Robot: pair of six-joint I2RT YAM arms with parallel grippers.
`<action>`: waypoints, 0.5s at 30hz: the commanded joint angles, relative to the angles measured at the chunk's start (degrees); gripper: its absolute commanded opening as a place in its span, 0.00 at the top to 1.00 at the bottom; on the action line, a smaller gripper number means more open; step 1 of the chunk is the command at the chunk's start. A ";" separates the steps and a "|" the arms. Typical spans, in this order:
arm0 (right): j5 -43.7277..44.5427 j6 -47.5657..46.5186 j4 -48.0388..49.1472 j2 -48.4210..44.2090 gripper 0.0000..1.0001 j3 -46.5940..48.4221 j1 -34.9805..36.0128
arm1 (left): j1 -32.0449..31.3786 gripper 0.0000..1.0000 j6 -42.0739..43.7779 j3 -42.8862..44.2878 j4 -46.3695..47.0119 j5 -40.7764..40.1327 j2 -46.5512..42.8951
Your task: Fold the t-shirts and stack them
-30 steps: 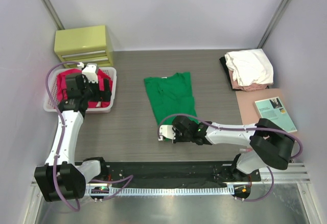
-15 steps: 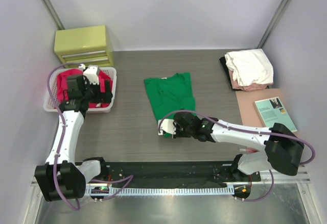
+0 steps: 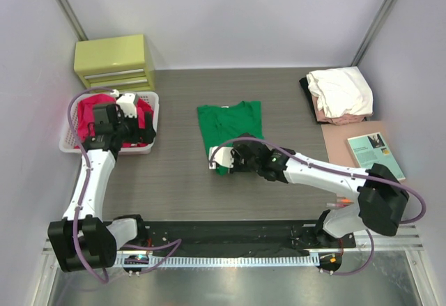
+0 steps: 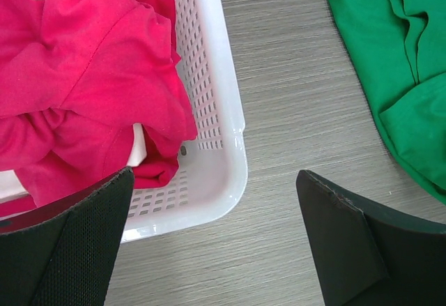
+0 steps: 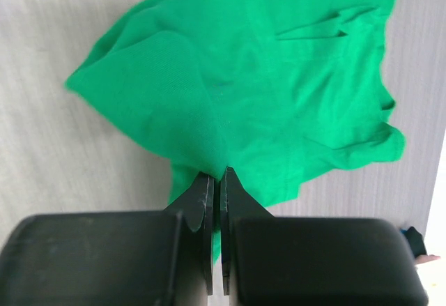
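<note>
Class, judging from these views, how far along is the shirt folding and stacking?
Done: a stack of folded shirts sits far right. In hand: the right gripper pinches the near edge of the green t-shirt. Left: red shirts lie crumpled in the basket below the open left gripper.

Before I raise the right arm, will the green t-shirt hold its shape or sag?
Likely sags: the green t-shirt tents in soft folds where the right gripper pinches its edge. Probably light, as a small pinch lifts that fold. The rest may drag along the table.
</note>
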 commanded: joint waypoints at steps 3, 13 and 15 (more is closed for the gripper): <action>0.68 -3.75 4.53 1.37 0.99 6.78 -2.31 | 0.29 0.00 2.14 -1.83 -0.36 1.91 -1.78; -1.60 -7.08 5.85 7.77 0.99 14.69 -9.16 | 0.20 0.00 2.14 -2.28 -0.27 3.76 -0.37; -2.30 -8.05 6.29 9.80 0.99 17.41 -10.65 | 0.20 0.00 2.23 -2.45 -0.71 3.76 -0.63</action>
